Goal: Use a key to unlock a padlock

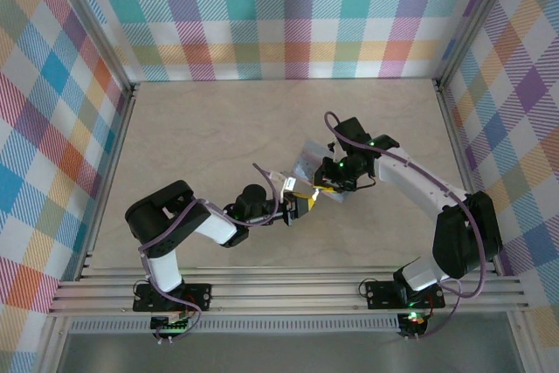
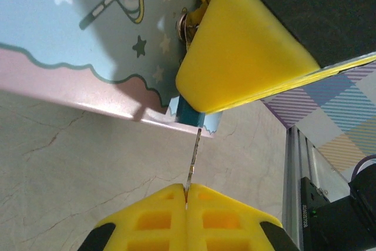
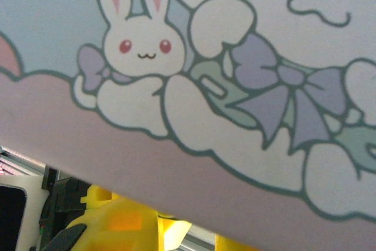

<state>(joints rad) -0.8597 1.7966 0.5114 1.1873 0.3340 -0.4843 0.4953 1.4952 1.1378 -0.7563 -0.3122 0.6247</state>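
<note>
One key [image 2: 194, 157], thin and pale, stands edge-on, its head pinched between the left gripper [image 2: 187, 188] pads, which are pressed together on it. The blade points up at a small dark bluish block [image 2: 189, 113] at the lower rim of the tin [image 2: 88, 57]. I take that block for the padlock. The key tip is at its underside, but I cannot tell whether it has entered the keyway.

A broad yellow finger [image 2: 247, 51] of the right gripper [image 1: 330, 186] bears on the lock. Whether that pincer is closed on anything, I cannot tell. The tin sits tilted over the table [image 2: 70, 174].

Judged progress:
- **Done:** key in hand and lined up.
- **Left:** seating the blade fully, turning it, and freeing the shackle.
</note>
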